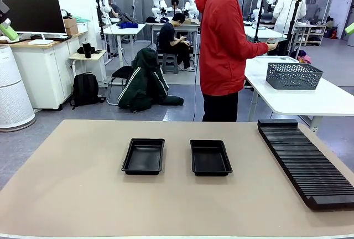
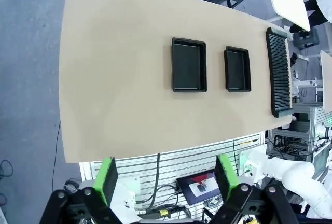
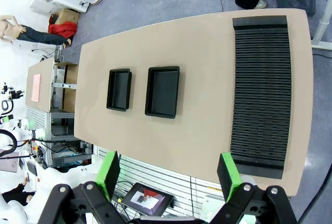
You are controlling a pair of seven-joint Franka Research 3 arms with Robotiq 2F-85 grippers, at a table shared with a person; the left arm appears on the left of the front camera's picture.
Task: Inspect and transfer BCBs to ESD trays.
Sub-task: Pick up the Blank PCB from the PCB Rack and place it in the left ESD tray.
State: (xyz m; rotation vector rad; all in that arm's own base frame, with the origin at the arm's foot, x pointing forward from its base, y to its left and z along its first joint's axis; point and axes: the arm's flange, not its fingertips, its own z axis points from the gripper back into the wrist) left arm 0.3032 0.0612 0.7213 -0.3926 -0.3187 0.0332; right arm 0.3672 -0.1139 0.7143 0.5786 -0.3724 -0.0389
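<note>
Two ESD trays, both black, shallow and empty, sit side by side mid-table: the left tray and the right tray. The BCBs are out of view. My left gripper hangs open high above the table's near edge, nothing between its green pads. My right gripper is also open and empty, high over the near edge. In the front view one green fingertip shows at the upper left edge and another green fingertip at the upper right edge.
A long black ribbed rack lies along the table's right side. A person in a red hoodie stands at the far side, turned toward a white table holding a grey mesh basket.
</note>
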